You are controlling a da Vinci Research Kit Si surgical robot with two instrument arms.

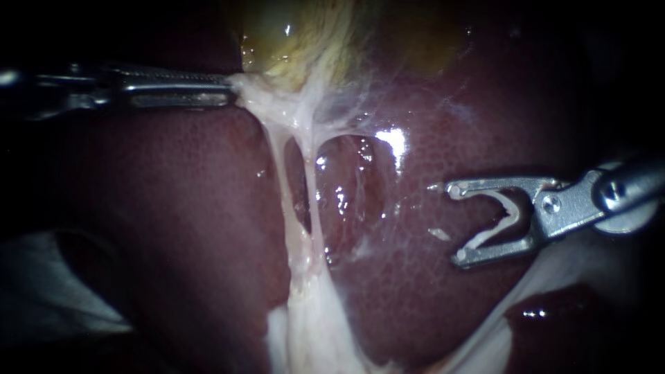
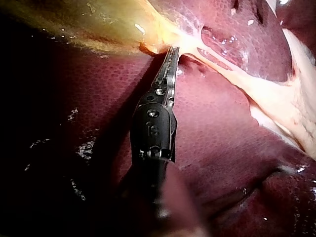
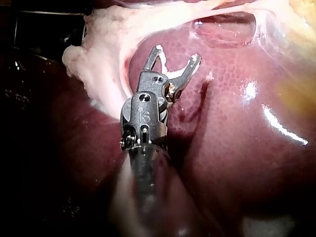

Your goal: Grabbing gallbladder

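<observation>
Left instrument [image 1: 232, 90] jaws clamp pale tissue [image 1: 260, 97] at the gallbladder [image 1: 291, 34] edge, right instrument [image 1: 454, 223] jaws gape with a white clip between them, well apart from the tissue; next, I judge, steady traction.

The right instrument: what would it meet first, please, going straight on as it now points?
Probably the liver surface just ahead of the right instrument; if it clears that, the pale tissue strands below the gallbladder. Depth is unclear.

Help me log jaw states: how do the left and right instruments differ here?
The left instrument has jaws shut on pale tissue beside the gallbladder; the right instrument has open jaws holding a white clip. The left holds that tissue taut; the right is poised over the liver. Both have slender metal jaws.
</observation>
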